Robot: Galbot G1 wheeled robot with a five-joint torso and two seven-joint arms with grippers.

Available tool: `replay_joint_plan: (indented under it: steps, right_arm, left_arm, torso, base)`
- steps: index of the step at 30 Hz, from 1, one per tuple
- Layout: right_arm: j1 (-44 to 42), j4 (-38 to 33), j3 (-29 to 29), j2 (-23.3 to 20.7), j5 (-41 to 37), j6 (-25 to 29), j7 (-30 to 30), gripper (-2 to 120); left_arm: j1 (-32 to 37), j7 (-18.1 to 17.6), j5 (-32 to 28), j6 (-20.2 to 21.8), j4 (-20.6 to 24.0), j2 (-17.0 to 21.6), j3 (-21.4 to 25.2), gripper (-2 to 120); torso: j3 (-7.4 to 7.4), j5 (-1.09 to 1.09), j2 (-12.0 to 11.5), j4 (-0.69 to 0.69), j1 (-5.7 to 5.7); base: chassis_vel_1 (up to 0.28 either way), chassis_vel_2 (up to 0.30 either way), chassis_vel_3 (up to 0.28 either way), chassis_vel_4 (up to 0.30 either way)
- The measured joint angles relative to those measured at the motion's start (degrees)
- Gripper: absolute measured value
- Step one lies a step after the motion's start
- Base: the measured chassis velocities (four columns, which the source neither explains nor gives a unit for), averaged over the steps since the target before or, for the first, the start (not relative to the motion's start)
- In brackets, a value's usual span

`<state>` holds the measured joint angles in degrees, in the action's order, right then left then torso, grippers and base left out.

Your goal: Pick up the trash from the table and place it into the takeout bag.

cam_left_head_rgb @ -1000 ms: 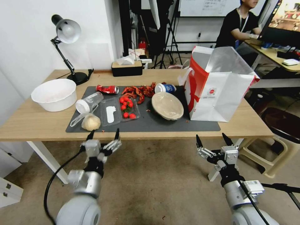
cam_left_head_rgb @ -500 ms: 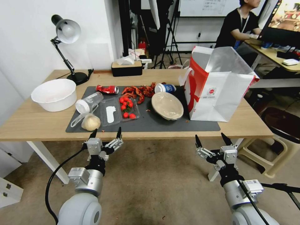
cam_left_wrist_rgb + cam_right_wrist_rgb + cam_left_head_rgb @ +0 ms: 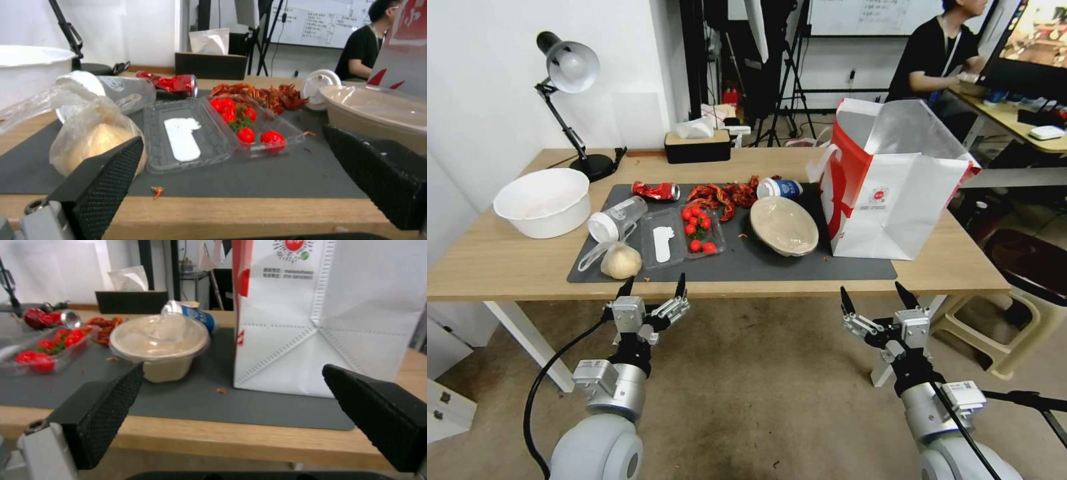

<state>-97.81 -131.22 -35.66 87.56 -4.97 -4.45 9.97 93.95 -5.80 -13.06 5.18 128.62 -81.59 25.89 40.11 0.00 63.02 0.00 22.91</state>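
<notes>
Table (image 3: 507, 263): light matt wood grain is seen. Mat (image 3: 800, 267): matt dark grey. Takeout bag (image 3: 894, 207): creased white paper, silvery foil lining. Can (image 3: 656, 191): crumpled glossy metal.

Takeout bag (image 3: 329, 323): round red logo near its top, two lines of small print beneath, too small to read. Whiteboard (image 3: 311, 23) handwriting illegible.

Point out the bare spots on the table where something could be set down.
Free: the mat's near strip between the bagged lump and takeout bag; bare table in front of the white basin; wood behind the mat, right of the tissue box. Crowded: the mat's left and middle, cups, can, tray, shells, lidded bowl.
</notes>
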Motion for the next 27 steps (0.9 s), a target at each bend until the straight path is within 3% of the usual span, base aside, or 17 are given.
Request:
replay_joint_plan:
  steps: [5, 8, 13, 16, 20, 24, 27]
  right_arm:
    - [1.9, -0.3, 0.5, -1.3, -6.1, -2.8, -0.8, 100]
    - [3.7, -1.9, 1.6, -2.5, -15.5, -6.8, -3.2, 100]
    - [5.9, -2.7, 3.3, -3.7, -24.0, -10.1, -6.9, 100]
    - [8.9, -2.3, 5.1, -5.5, -32.5, -13.0, -11.2, 100]
    - [11.6, -1.2, 5.9, -6.9, -38.1, -15.2, -14.6, 100]
    - [18.1, 2.8, 7.2, -8.7, -50.3, -19.2, -23.5, 100]
    - [21.3, 4.9, 8.0, -8.7, -54.5, -20.8, -28.1, 100]
  left_arm:
    - [0.2, 0.2, 0.6, 0.0, -0.3, -0.2, -0.1, 100]
    - [0.7, 0.4, 1.3, -0.1, -0.3, -0.4, -0.2, 100]
    - [1.2, 0.6, 1.8, -0.4, -0.2, -0.9, -0.3, 100]
    - [1.5, 0.7, 1.9, -1.2, -0.3, -1.1, -0.2, 100]
    - [1.7, 0.8, 1.9, -1.5, -0.3, -1.2, -0.1, 100]
    - [2.2, 0.8, 2.0, -1.6, -0.2, -1.3, 0.2, 100]
    - [2.3, 0.8, 2.0, -1.7, 0.0, -1.2, 0.3, 100]
  torso:
    - [0.0, 0.01, 0.0, 0.01, 0.0]
    - [0.0, 0.01, 0.0, 0.0, 0.0]
    - [0.0, 0.0, 0.0, 0.01, 0.0]
    - [0.0, 0.0, 0.0, 0.0, 0.0]
    - [0.0, 0.0, 0.0, 0.0, 0.0]
    - [0.01, 0.0, 0.0, 0.0, 0.0]
    - [0.0, 0.01, 0.0, 0.01, 0.01]
  base:
    - [0.0, 0.0, 0.0, 0.0]
    - [0.0, 0.0, 0.0, 0.0]
    - [0.0, 0.0, 0.0, 0.0]
    - [0.0, 0.0, 0.0, 0.0]
    - [0.0, 0.0, 0.0, 0.0]
    - [0.0, 0.0, 0.0, 0.0]
    - [0.0, 0.0, 0.0, 0.0]
